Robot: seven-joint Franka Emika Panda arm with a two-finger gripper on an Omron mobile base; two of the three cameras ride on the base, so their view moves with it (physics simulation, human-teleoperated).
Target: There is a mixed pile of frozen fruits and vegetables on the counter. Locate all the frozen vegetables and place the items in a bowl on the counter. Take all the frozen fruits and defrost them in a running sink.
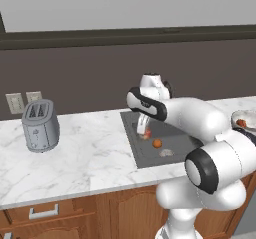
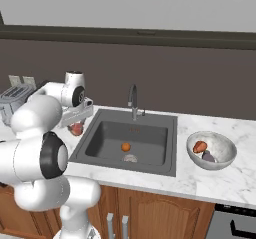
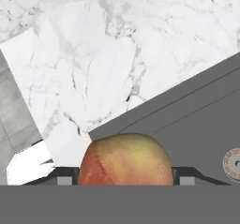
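Note:
My gripper (image 3: 124, 177) is shut on a reddish-pink apple-like fruit (image 3: 124, 153), hanging over the left edge of the dark grey sink (image 2: 100, 135). The base views show the same fruit (image 1: 148, 133) (image 2: 76, 129) held in the gripper (image 1: 145, 131) (image 2: 76, 126). A small round orange fruit (image 1: 157, 143) (image 2: 125, 146) lies on the sink floor. On the counter (image 2: 200, 180) to the right of the sink stands the pale bowl (image 2: 226, 149), holding the orange-red root (image 2: 199, 146) and the dark purple eggplant (image 2: 207, 157). The bowl's rim (image 1: 239, 114) also shows in the left base view.
A curved metal faucet (image 2: 133, 100) rises behind the sink. A grey toaster (image 1: 40, 125) stands on the counter to the left, below wall outlets (image 1: 15, 102). A round drain (image 2: 130, 158) sits near the orange fruit. My own arm crosses over the sink's left edge.

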